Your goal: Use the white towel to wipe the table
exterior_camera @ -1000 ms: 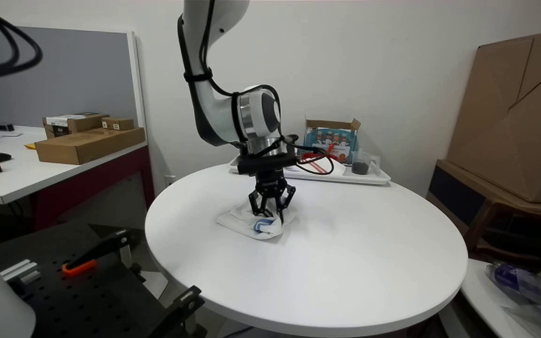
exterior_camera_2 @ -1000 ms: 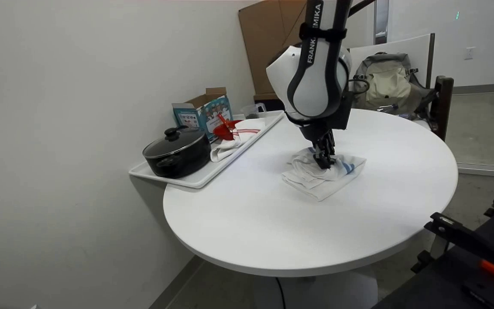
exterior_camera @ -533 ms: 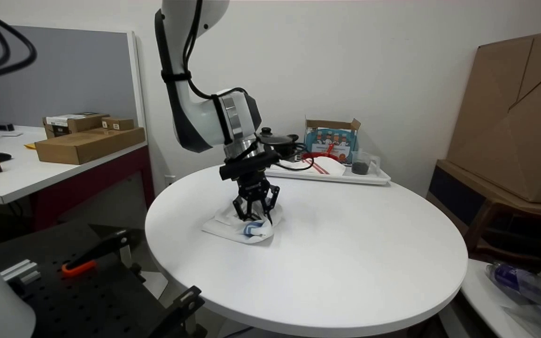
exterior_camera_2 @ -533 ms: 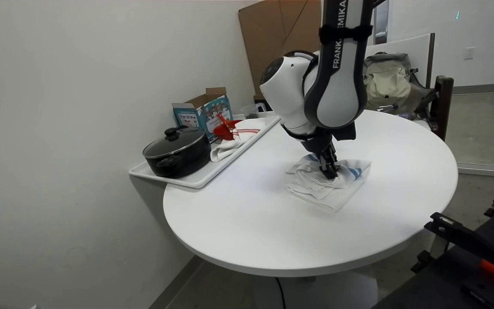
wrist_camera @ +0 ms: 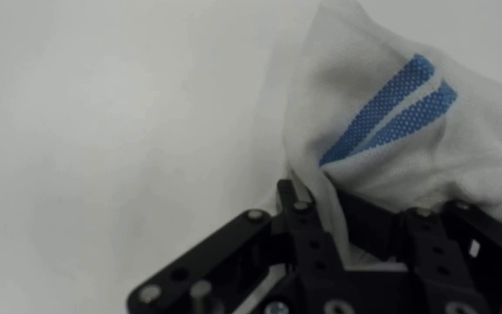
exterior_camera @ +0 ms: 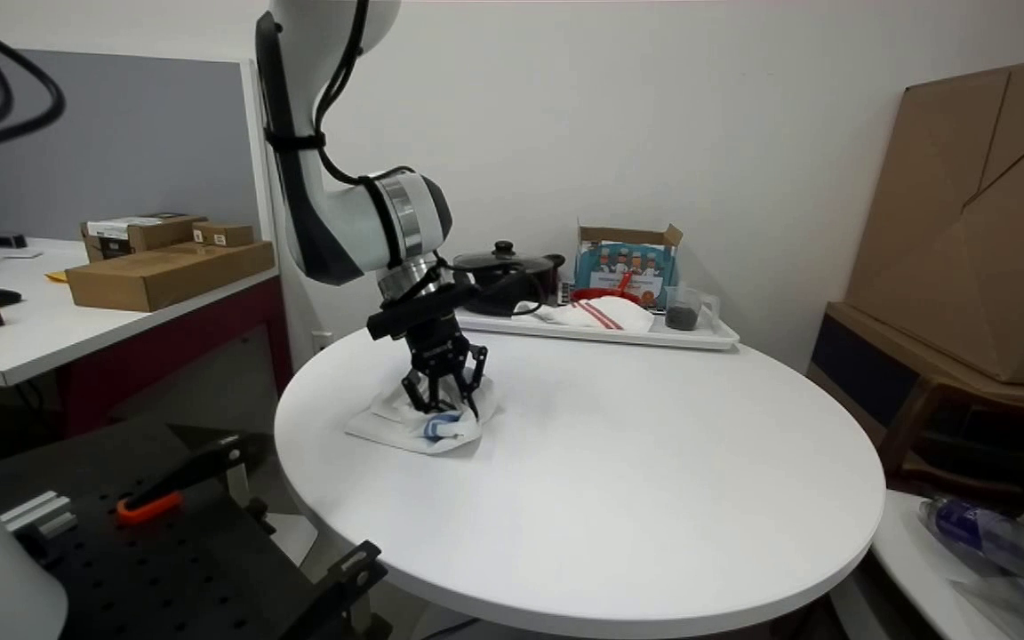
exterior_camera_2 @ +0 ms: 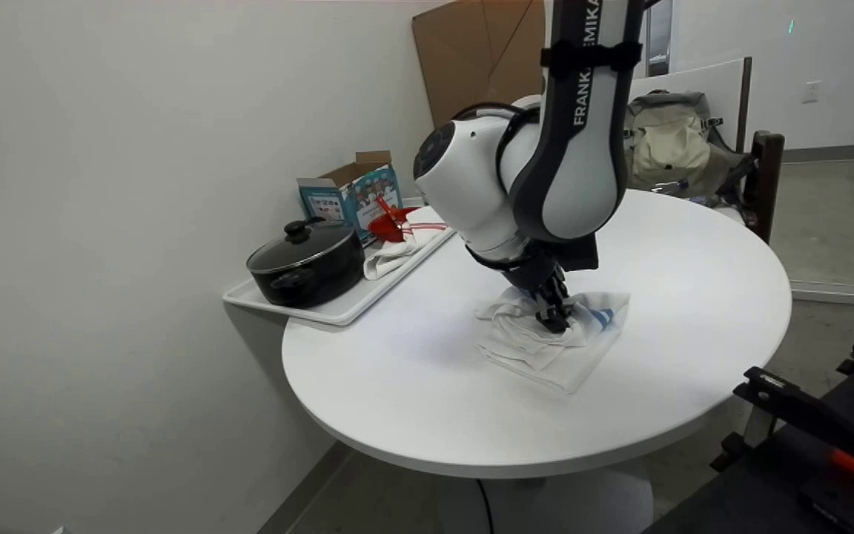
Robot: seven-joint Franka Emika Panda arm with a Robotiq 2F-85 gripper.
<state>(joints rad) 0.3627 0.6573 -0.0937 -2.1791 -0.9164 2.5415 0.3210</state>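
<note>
A white towel with blue stripes lies crumpled on the round white table (exterior_camera: 654,516). The towel shows in both exterior views (exterior_camera: 392,428) (exterior_camera_2: 538,360), towards one side of the table. My gripper (exterior_camera: 454,412) points down onto the towel and also shows in an exterior view (exterior_camera_2: 554,323). In the wrist view, my gripper (wrist_camera: 312,189) has a fold of the towel (wrist_camera: 355,52) pinched between its fingers. The blue stripes lie just beyond the fingertips. The towel's lower layers rest flat on the table, and part of it is hidden under the gripper.
A white tray (exterior_camera: 716,340) at the table's wall edge holds a black lidded pot (exterior_camera_2: 301,267), a blue box (exterior_camera: 626,267), a red item (exterior_camera_2: 390,225), a red-striped towel (exterior_camera: 619,313) and a clear cup (exterior_camera: 683,311). A dark workbench (exterior_camera: 165,551) stands beside the table.
The gripper and towel have slid together across the table, nearer the front in an exterior view and leftward in the other. More of the pot shows there. The fingers stay on the towel.
</note>
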